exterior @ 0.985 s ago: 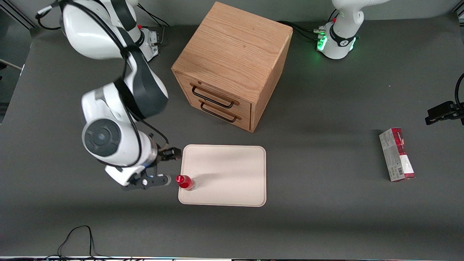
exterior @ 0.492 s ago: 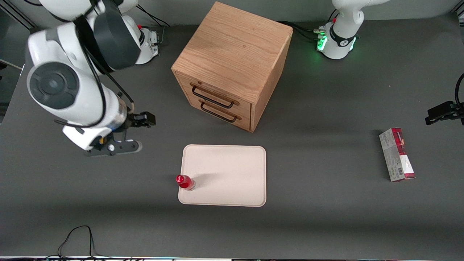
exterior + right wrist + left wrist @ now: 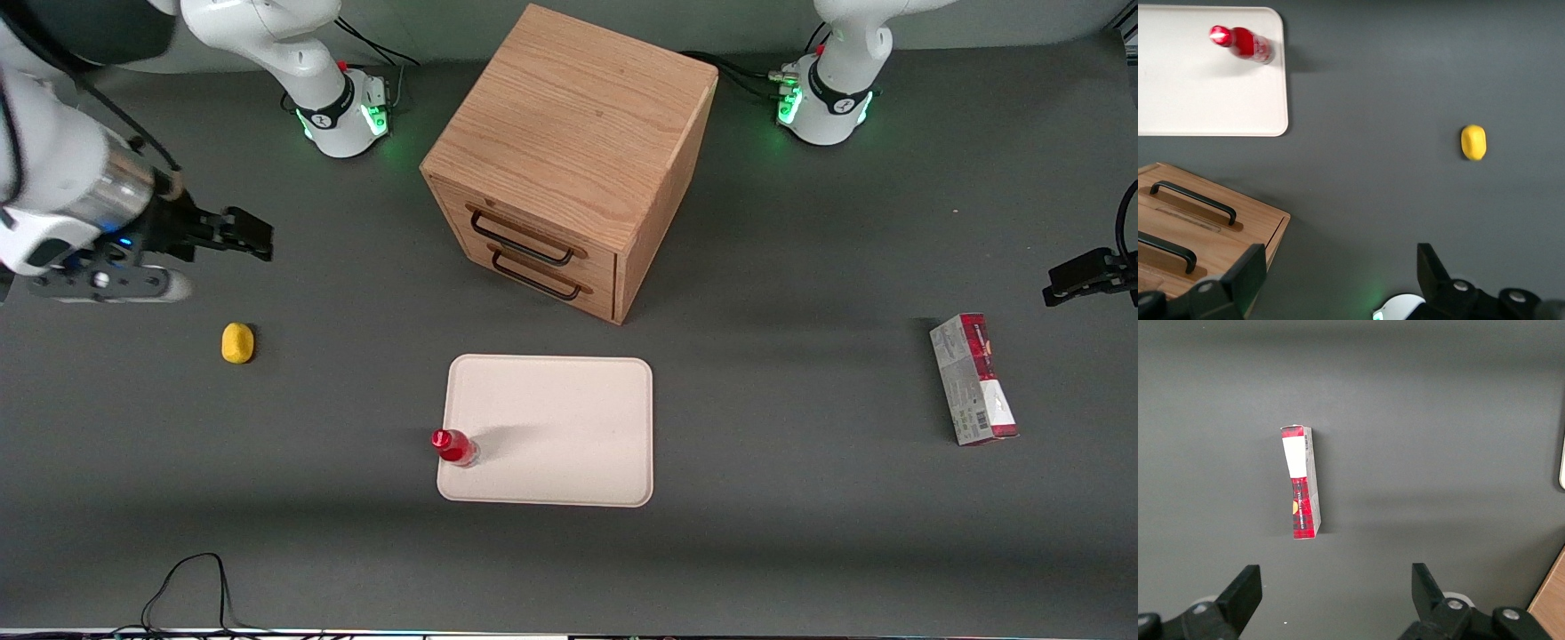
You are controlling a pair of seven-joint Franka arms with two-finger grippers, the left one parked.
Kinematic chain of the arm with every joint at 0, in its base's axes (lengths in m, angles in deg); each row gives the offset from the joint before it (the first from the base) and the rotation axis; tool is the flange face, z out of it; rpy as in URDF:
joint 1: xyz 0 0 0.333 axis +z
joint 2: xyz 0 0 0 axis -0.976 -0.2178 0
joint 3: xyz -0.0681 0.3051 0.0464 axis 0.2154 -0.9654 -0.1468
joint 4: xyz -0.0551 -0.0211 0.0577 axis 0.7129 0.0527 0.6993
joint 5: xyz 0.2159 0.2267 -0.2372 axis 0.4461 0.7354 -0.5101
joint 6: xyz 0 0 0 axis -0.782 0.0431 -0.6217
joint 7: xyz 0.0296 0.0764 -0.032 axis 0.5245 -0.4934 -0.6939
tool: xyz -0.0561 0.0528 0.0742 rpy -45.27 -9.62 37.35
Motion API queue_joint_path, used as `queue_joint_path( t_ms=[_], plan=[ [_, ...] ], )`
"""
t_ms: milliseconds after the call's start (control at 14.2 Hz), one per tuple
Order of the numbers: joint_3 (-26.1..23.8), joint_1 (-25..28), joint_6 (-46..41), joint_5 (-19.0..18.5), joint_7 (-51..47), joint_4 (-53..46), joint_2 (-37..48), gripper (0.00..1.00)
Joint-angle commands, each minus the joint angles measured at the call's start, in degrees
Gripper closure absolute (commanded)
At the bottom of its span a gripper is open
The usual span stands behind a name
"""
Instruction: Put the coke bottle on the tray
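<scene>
The right arm's black two-finger gripper (image 3: 209,258) hangs above the dark grey bench (image 3: 800,551) at the working arm's end, its fingers (image 3: 1431,270) spread wide apart and holding nothing. A small yellow rounded lump (image 3: 236,342) lies on the bench surface near the gripper, somewhat nearer the front camera. The small red coke bottle with a red cap and clear base (image 3: 454,446) stands upright on the flat cream rectangular tray with rounded corners (image 3: 569,427), close to the tray's corner that points toward the working arm and the front camera, well apart from the gripper. The tray itself lies flat near the middle of the bench, in front of the two black-handled drawers (image 3: 524,258) of a light oak wooden cabinet (image 3: 569,133), which stands farther from the front camera and is turned at an angle to the bench edges. A red-and-grey rectangular carton (image 3: 973,380) lies flat toward the parked arm's end of the bench, well apart from the tray. In the right wrist view the bottle (image 3: 1241,42) sits just inside the tray's rounded corner (image 3: 1275,127).
</scene>
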Motion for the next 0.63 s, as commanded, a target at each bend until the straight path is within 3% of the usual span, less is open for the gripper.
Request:
queue_joint_path(
  t_ms=[0,211,563],
  plan=[
    [-0.4,-5.4,5.3,2.3,3.6,10.8,7.3,0.0],
    [-0.3,-9.3,5.6,2.3,5.2,11.0,7.5,0.0],
    [2.6,-9.0,7.6,2.2,8.2,11.7,8.4,0.0]
  ],
)
